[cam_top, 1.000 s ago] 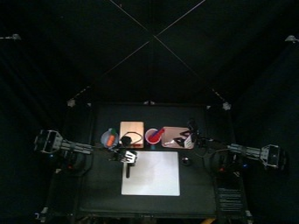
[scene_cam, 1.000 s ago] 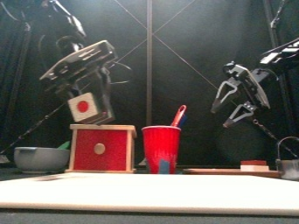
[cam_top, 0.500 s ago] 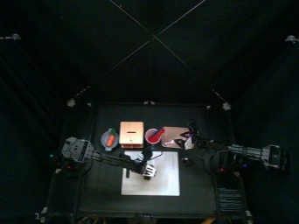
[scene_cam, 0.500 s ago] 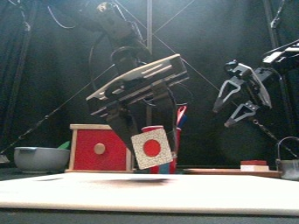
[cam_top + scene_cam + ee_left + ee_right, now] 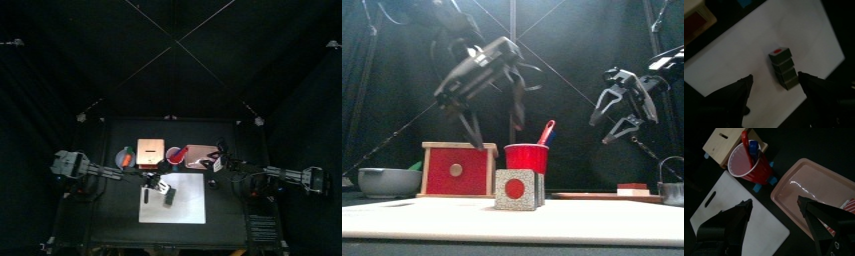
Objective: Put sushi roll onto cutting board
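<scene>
The sushi roll [image 5: 783,70] is a short dark block with a red spot on one end. It rests on the white cutting board [image 5: 811,35], and in the front view the sushi roll [image 5: 516,189] shows its speckled face with the red dot, standing on the cutting board [image 5: 583,220]. My left gripper [image 5: 497,138] hangs open above it, apart from it; in its wrist view the left gripper [image 5: 775,76] has its jaws spread on either side of the roll. From above, the roll [image 5: 170,197] lies mid-board. The right gripper [image 5: 616,115] hangs open at the back right, holding nothing.
Behind the board stand a red-fronted wooden box [image 5: 456,170], a red cup [image 5: 527,165] with utensils in it, and a grey bowl [image 5: 389,181] at the left. A pink tray [image 5: 811,183] lies under the right gripper [image 5: 774,202].
The left gripper brought the sushi roll from the left over the board, set it down, opened and rose away. The right arm stayed put.
</scene>
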Controlling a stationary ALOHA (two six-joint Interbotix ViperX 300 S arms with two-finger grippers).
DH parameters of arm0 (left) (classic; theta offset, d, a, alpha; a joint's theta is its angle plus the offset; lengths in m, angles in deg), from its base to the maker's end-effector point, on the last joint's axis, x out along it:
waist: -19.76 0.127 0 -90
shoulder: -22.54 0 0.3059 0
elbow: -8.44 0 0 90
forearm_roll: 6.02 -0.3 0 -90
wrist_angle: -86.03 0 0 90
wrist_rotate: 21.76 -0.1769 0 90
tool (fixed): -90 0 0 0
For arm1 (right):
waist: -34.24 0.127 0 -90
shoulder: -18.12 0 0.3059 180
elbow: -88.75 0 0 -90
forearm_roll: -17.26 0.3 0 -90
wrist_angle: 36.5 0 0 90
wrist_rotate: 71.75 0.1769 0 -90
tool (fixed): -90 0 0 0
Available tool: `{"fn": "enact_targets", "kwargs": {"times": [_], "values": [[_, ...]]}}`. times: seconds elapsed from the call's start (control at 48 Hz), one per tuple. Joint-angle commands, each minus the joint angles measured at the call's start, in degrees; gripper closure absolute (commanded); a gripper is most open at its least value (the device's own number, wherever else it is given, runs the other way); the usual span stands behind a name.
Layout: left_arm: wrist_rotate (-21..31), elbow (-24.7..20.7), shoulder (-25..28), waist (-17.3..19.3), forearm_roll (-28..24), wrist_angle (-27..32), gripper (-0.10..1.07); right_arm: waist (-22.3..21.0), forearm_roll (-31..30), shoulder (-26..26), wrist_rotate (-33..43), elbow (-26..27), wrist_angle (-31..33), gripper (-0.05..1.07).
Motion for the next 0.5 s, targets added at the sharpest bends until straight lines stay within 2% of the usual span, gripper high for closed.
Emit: {"fn": "enact_targets", "kwargs": {"times": [0.0,0.125,0.167,0.271,0.479], "values": [[-1.5,4.3,-5.4,0.1,-5.2,-5.4,-0.04,0.1,0.3,-0.4,-0.2,0.4,0.0,0.02],[-3.8,11.0,-11.8,0.5,-14.5,-12.4,-0.04,0.1,1.2,-0.7,0.4,0.4,0.3,0.02],[-4.0,13.3,-14.6,1.7,-17.3,-14.3,-0.04,0.0,2.2,-0.7,0.5,0.5,0.4,0.02],[-4.3,18.1,-21.4,4.7,-20.4,-16.4,-0.04,0.3,5.3,-0.6,0.4,0.4,1.5,0.02],[-5.2,22.3,-29.4,8.6,-24.3,-16.4,-0.04,0.4,7.9,0.5,0.4,1.1,3.1,0.02]]}}
